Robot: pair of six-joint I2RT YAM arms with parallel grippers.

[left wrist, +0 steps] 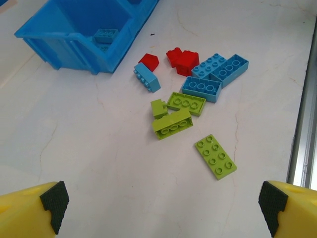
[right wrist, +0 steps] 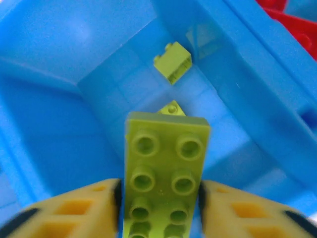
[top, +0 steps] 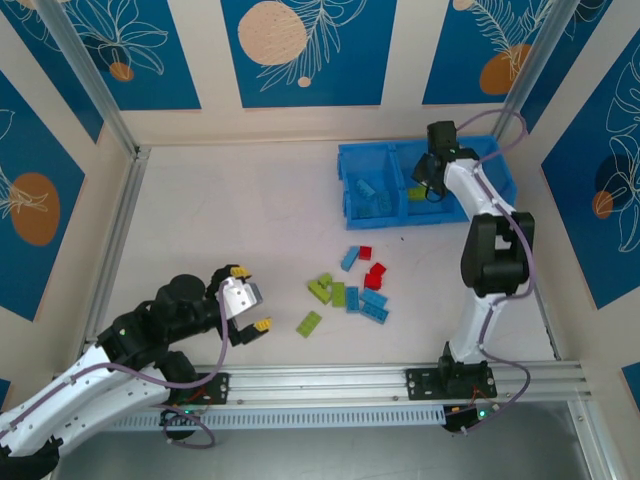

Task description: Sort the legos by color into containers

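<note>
Here, the right pincer [right wrist: 161, 198] pinches a lime green lego [right wrist: 166, 158], long axis pointing away from the wrist, studs facing the camera, above a blue compartment [right wrist: 74, 59]; the left pincer [top: 250, 297] is spread over the counter [top: 250, 200].

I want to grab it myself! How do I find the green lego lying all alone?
Find the big blue bin tray at the far right, then look nearer, to the loose pile of legos. Just past it, toward the left gripper, lies a flat lime green plate, eight studs up; unlike the rest, it touches no brick.
</note>
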